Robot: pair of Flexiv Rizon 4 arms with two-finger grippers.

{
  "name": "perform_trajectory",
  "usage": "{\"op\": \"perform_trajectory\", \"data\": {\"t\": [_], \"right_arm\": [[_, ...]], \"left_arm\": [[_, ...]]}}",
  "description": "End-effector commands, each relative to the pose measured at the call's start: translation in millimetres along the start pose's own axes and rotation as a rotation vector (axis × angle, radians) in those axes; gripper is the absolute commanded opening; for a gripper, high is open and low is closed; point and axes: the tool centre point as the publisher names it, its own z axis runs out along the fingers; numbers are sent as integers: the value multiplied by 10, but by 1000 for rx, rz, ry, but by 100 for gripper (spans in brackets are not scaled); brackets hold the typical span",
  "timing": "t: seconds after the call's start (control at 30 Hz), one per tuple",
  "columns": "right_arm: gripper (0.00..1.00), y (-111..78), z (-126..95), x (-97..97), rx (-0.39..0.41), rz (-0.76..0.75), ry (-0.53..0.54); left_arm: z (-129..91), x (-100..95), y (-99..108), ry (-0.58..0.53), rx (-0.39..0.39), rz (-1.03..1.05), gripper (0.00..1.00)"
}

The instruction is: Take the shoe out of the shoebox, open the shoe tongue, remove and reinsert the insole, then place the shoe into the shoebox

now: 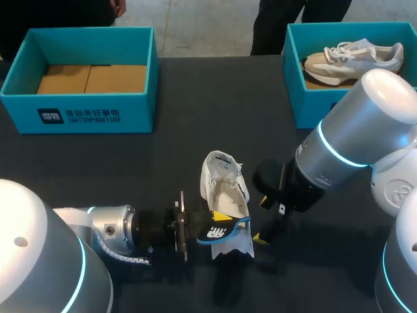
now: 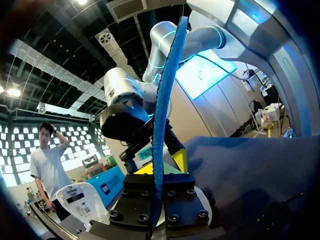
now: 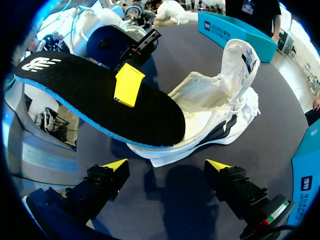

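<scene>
One insole (image 3: 90, 95), seen only edge-on from the left wrist, is clamped in the left claw (image 1: 220, 220), whose lower tip is hidden beneath it. The insole covers one end of the shoe (image 1: 225, 186), which lies on the bench (image 1: 215, 104), tongue raised. Right claw (image 3: 166, 167): spread apart, empty, just beside the shoe.

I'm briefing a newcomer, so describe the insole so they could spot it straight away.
On the dark table, midway along its near edge, lies an opened white shoe. Above its near end the left claw grips the insole: a thin black foot-shaped pad with a bright blue edge, unlike the bulky white shoe under it.
</scene>
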Motion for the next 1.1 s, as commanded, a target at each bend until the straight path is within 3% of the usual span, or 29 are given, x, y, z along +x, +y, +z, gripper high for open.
{"op": "perform_trajectory", "data": {"t": [0.03,1.1], "right_arm": [[100,0,0,17,2,1,-4],[100,0,0,17,2,1,-4]], "left_arm": [[-10,-2,0,2,-13,3,0],[-23,-68,223,12,-101,29,0]]}}
